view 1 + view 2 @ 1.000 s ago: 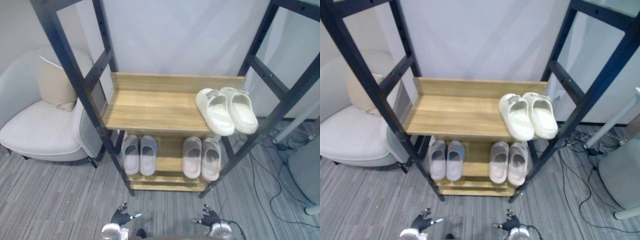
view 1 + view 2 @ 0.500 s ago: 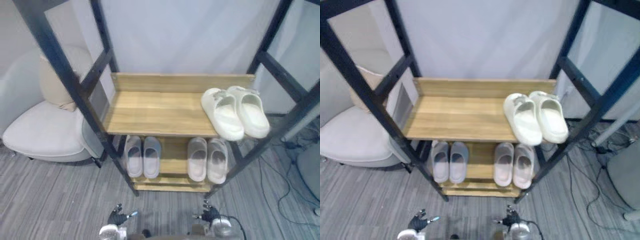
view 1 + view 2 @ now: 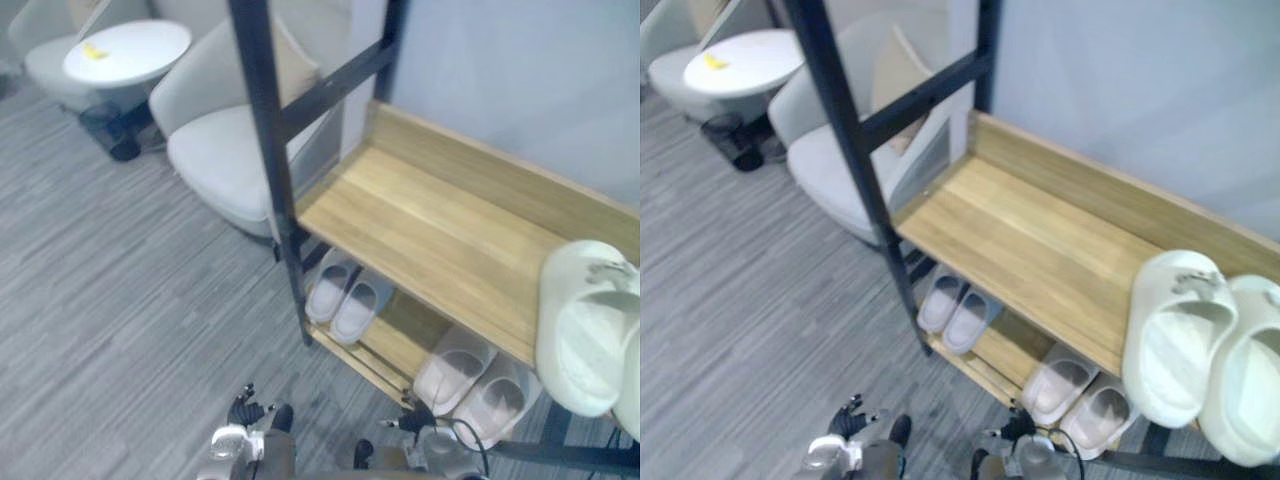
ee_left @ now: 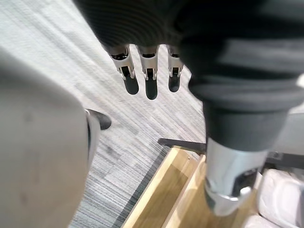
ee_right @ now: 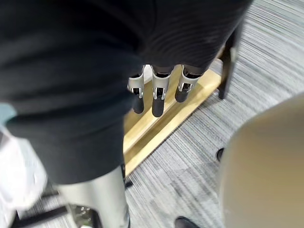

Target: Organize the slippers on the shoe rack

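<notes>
1. Hand state. The left hand (image 4: 149, 66) and the right hand (image 5: 158, 95) hang low at 6 o'clock in the head views, above the grey striped floor (image 3: 120, 300). Each wrist view shows the fingers straight and relaxed, pointing down, with nothing in them. Judgement: neither hand is engaged on a slipper at this moment.

2. Location of task items. All slippers sit on the shoe rack (image 3: 270, 150).
- Upper shelf (image 3: 420, 225): one pair of white slippers (image 3: 1180, 340) at 4 o'clock, side by side, toes toward the back board. The rest of this shelf is bare wood.
- Lower shelf (image 3: 395, 340): a grey pair (image 3: 347, 297) toward 7 o'clock of the rack and a pinkish-grey pair (image 3: 470, 375) toward 5 o'clock, each pair with its two slippers touching.

3. Reason for placement. Pairs are kept together and aligned one way, which appears to leave room for more pairs (the open half of the upper shelf is the obvious free slot).

4. Surroundings. A light armchair (image 3: 215, 140) with a beige cushion (image 3: 895, 70) stands just beside the rack at 11 o'clock; a round white side table (image 3: 125, 50) lies beyond it.

5. Markings. No legible writing shows on the slippers or the rack.
</notes>
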You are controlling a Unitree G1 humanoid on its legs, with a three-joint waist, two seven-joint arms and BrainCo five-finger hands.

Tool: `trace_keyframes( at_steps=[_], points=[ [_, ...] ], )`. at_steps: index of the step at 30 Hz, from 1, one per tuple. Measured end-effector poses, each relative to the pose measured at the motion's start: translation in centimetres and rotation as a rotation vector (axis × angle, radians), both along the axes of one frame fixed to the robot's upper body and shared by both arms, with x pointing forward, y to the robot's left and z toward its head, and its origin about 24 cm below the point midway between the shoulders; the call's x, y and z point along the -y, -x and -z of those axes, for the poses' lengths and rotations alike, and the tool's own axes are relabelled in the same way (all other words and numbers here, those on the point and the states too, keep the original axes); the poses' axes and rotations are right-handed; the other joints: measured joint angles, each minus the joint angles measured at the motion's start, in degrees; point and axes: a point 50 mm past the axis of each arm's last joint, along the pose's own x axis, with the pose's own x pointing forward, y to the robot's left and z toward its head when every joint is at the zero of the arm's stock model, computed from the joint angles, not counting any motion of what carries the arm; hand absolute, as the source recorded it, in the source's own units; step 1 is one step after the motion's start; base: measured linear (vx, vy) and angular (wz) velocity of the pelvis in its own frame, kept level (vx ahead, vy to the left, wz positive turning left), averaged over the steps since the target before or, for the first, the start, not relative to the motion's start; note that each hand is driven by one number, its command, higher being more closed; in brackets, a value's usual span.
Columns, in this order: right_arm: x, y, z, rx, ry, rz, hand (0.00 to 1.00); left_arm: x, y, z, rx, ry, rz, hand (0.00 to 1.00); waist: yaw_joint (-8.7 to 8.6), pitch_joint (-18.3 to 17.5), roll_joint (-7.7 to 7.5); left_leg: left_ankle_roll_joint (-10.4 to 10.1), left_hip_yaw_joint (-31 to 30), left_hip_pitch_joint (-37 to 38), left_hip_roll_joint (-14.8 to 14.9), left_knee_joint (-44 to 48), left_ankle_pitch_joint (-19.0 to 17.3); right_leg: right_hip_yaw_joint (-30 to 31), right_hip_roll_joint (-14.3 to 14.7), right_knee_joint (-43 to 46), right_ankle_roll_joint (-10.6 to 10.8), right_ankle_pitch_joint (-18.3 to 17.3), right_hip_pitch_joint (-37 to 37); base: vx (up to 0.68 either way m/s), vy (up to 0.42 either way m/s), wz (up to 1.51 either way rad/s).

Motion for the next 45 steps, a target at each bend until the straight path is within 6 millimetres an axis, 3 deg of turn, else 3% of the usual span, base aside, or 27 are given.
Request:
trace_keyframes(
  at_steps=[1, 3, 5, 6, 7, 8, 9, 11, 14, 15, 16, 19, 23, 26, 27, 29, 30, 31, 32, 34, 36, 38, 40, 41, 42, 44, 45],
  points=[
    [0.0, 0.1, 0.0, -0.003, 0.0, 0.0, 0.0, 0.5, 0.0, 0.0, -0.002, 0.003, 0.023, 0.0, -0.61, 0.16, 0.35, 1.32, 10.82, 0.13, 2.75, 5.19, -2.74, -2.76, -0.79, 0.53, 0.0, 0.0, 0.52, -0.05, 0.042, 1.04],
    [0.3, 0.3, 0.1, -0.005, 0.007, 0.002, 0.0, 1.0, -0.1, 0.1, -0.003, -0.002, 0.054, 0.0, -1.23, 0.18, 1.29, 2.76, 19.77, 0.3, 5.33, 9.06, -5.07, -6.55, -1.23, 0.85, 0.39, -0.25, 1.79, -0.07, 0.124, 1.11],
    [0.6, 0.3, 0.0, -0.006, 0.014, 0.002, 0.0, 1.1, -0.1, 0.0, -0.002, -0.011, 0.074, 0.0, -0.99, 0.36, 1.17, 3.25, 18.57, 0.5, 1.65, 5.49, -4.95, -9.6, -2.41, 0.07, 2.22, -2.41, 3.04, -0.1, 0.15, 1.26],
    [0.6, 0.7, 0.2, -0.016, 0.012, 0.005, 0.0, 1.1, -0.1, 0.0, -0.003, -0.016, 0.085, 0.0, -1.37, -0.23, -0.1, 3.51, 18.15, 1.16, -0.46, 2.47, -4.55, -11.51, -4.13, -0.72, 2.26, -2.15, 3.49, -0.06, 0.17, 1.08],
    [0.1, 0.8, 0.3, -0.022, 0.0, 0.006, 0.0, 0.9, -0.4, -0.1, 0.008, -0.022, 0.084, 0.0, -0.9, -0.19, -0.17, 5.49, 20.81, 1.58, 0.88, 7.1, -7.23, -13.93, -5.41, -1.32, 3.27, -1.31, 4.24, -0.03, 0.142, 0.73],
    [0.2, 0.9, 0.3, -0.021, 0.002, 0.007, 0.0, 1.1, -0.2, 0.0, 0.0, -0.018, 0.082, 0.0, -0.84, -0.29, 1.25, 4.21, 20.58, 2.25, 2.83, 8.91, -9.4, -14.71, -4.52, -1.05, 3.53, -1.32, 5.16, 0.01, 0.171, 0.76],
    [0.6, 0.3, 0.0, 0.0, 0.007, 0.018, 0.0, 1.1, 0.1, 0.3, -0.024, -0.016, 0.08, 0.0, -0.82, 0.54, 1.9, 3.45, 18.35, 2.38, 1.35, 8.07, -9.76, -15.06, -4.15, -0.83, 4.51, -1.45, 6.47, 0.0, 0.169, 0.82],
    [0.3, 0.6, 0.1, -0.007, -0.006, 0.034, 0.0, 1.0, 0.4, 0.4, -0.034, -0.021, 0.082, 0.0, -1.36, -0.16, 0.58, 4.81, 16.55, 3.51, -3.1, 3.09, -7.51, -15.3, -6.01, -1.91, 5.11, -0.88, 6.7, 0.02, 0.188, 0.91],
    [0.2, 0.4, 0.2, -0.017, -0.006, 0.027, 0.0, 1.0, 0.5, 0.4, -0.035, -0.019, 0.081, 0.0, -1.02, -0.12, 0.37, 5.77, 12.18, 5.47, -8.25, -2.78, -6.53, -15.82, -11.55, 10.42, 5.91, -1.02, 3.39, 0.04, 0.152, 0.79],
    [0.2, 0.3, 0.1, -0.011, -0.007, 0.027, 0.0, 0.9, 0.7, 0.5, -0.04, -0.02, 0.081, 0.0, -1.12, -0.08, 0.29, 6.29, 9.97, 7.51, -9.76, -5.34, -5.09, -14.22, -13.55, 19.78, 4.19, -0.06, 0.07, 0.09, 0.151, 0.95],
    [0.2, 0.2, 0.0, -0.004, -0.009, 0.026, 0.0, 0.7, 0.8, 0.5, -0.044, -0.024, 0.077, 0.0, -1.86, 0.11, 0.17, 6.44, 7.18, 9.07, -10.26, -6.51, -4.7, -9.63, -12.23, 24.78, 3.83, -1.61, -1.91, 0.12, 0.115, 1.11],
    [0.0, 0.1, 0.0, -0.004, -0.014, 0.014, 0.0, 0.3, 0.9, 0.6, -0.051, -0.037, 0.074, 0.0, -1.82, 0.11, -0.2, 5.35, 0.89, 12.05, -10.61, -9.73, -3.87, -0.32, -4.61, 24.86, 4.6, -5.05, -7.0, 0.17, 0.006, 1.17],
    [-0.1, -0.5, -0.2, 0.011, -0.012, 0.001, 0.0, 0.2, 1.0, 0.7, -0.062, -0.039, 0.071, 0.0, -2.79, 0.59, -0.53, 5.35, -8.17, 15.23, -11.5, -12.84, -3.71, 7.77, 2.59, 13.66, 3.88, -2.87, -13.19, 0.3, -0.068, 1.22],
    [-0.1, -0.5, -0.2, 0.009, -0.018, 0.003, 0.0, 0.1, 1.1, 0.8, -0.069, -0.035, 0.06, 0.0, -3.8, 0.27, -1.78, 4.53, -15.09, 16.55, -13.39, -9.86, -7.03, 9.69, 2.29, 6.93, 0.17, 4.86, -12.47, 0.37, -0.137, 1.32],
    [-0.1, -0.7, -0.2, 0.013, -0.016, -0.001, 0.0, 0.3, 1.4, 0.9, -0.072, -0.015, 0.021, 0.0, -3.31, 0.03, 0.29, 2.95, -15.82, 15.94, -12.08, -7.6, -8.29, 7.54, 2.58, 5.95, -0.41, 4.43, -10.95, 0.49, -0.132, 1.0],
    [-0.3, -1.2, -0.4, 0.025, -0.018, -0.01, 0.0, 0.4, 1.5, 1.0, -0.069, 0.011, -0.037, 0.0, -2.54, 0.55, 2.3, 0.81, -13.41, 14.22, -10.6, -2.96, -9.35, 5.25, 3.13, 3.75, -1.37, 3.78, -8.66, 0.49, -0.106, 0.65],
    [-0.6, -1.4, -0.5, 0.029, -0.021, -0.025, 0.0, 0.3, 1.4, 0.9, -0.062, 0.026, -0.074, 0.0, -2.56, 0.98, 2.58, -1.45, -11.48, 11.84, -10.12, 3.38, -10.14, 4.56, 3.26, 2.06, -1.88, 3.37, -6.63, 0.54, -0.127, 0.71],
    [-1.0, -1.5, -0.7, 0.039, -0.029, -0.034, 0.0, 0.1, 1.0, 0.6, -0.036, 0.041, -0.132, 0.0, -2.32, 2.02, 2.5, -4.38, -6.64, 6.81, -8.22, 17.09, -9.88, 3.21, 3.37, -0.62, -2.25, 2.89, -2.33, 0.42, -0.103, 0.6],
    [-1.3, -1.5, -0.7, 0.047, -0.036, -0.035, 0.0, -0.2, 0.7, 0.4, -0.019, 0.045, -0.153, 0.0, -2.07, 2.57, 2.42, -4.87, -3.06, 4.66, -6.0, 23.23, -10.13, 2.56, 3.64, -1.49, -2.58, 2.62, -0.24, 0.39, -0.088, 0.52],
    [-2.3, -1.4, -0.9, 0.058, -0.05, -0.054, 0.0, -0.7, -0.1, -0.2, 0.032, 0.057, -0.203, 0.0, -0.81, 3.24, 1.34, -2.15, 7.82, -0.94, 2.95, 34.89, -11.65, -0.45, 3.61, -5.49, -2.97, 1.87, 7.14, 0.37, -0.083, 0.5],
    [-2.2, -1.9, -1.2, 0.085, -0.048, -0.052, 0.0, -0.7, -0.8, -0.6, 0.065, 0.065, -0.207, 0.0, -0.62, 3.23, 0.63, -1.32, 11.34, -5.51, 5.65, 31.66, -12.21, -3.19, 2.57, -8.88, -1.71, 1.11, 10.87, 0.34, -0.034, 0.63],
    [-1.7, -2.1, -1.3, 0.089, -0.03, -0.048, 0.0, -0.6, -1.4, -0.9, 0.083, 0.071, -0.204, 0.0, -0.13, 3.33, 0.49, -0.03, 11.82, -9.9, 5.06, 23.77, -11.46, -4.8, 1.06, -10.47, -0.4, -0.1, 12.84, 0.43, 0.135, 0.54],
    [-1.4, -1.9, -1.1, 0.075, -0.019, -0.043, 0.0, -0.6, -1.8, -1.1, 0.098, 0.076, -0.209, 0.0, 1.36, 3.52, 0.42, -0.14, 10.68, -12.01, 2.13, 7.99, -4.16, -5.67, -1.26, -10.76, 2.38, -2.41, 14.92, 0.38, 0.213, 0.23],
    [-1.3, -1.7, -1.0, 0.064, -0.017, -0.046, 0.0, -0.8, -1.7, -1.0, 0.095, 0.077, -0.217, 0.0, 2.3, 3.42, 0.8, 0.65, 10.28, -11.53, 1.65, 4.58, 2.91, -5.38, -1.36, -10.88, 3.41, -3.56, 16.19, 0.49, 0.268, 0.29],
    [-1.7, -1.9, -0.8, 0.051, -0.022, -0.058, 0.0, -1.3, -1.9, -1.2, 0.099, 0.067, -0.226, 0.0, 2.1, 3.54, -1.1, 2.65, 10.41, -10.77, -1.48, 4.33, 2.16, -5.73, -3.91, -10.84, 3.22, -3.61, 16.86, 0.58, 0.322, 0.45],
    [-2.0, -2.2, -0.9, 0.058, -0.03, -0.062, 0.0, -2.0, -1.6, -1.1, 0.097, 0.058, -0.248, 0.0, 2.42, 3.47, -1.96, 4.76, 9.99, -11.21, -3.42, 6.22, -0.29, -5.06, -5.51, -9.24, 4.47, -0.29, 16.94, 0.55, 0.307, 0.47],
    [-1.9, -2.3, -1.0, 0.061, -0.024, -0.065, 0.0, -2.4, -1.1, -0.8, 0.079, 0.062, -0.281, 0.0, 2.41, 3.37, -2.14, 5.61, 9.63, -9.82, -4.56, 7.62, -3.22, -2.92, -7.13, -2.37, 5.28, 0.32, 15.27, 0.53, 0.3, 0.24]
  ],
)
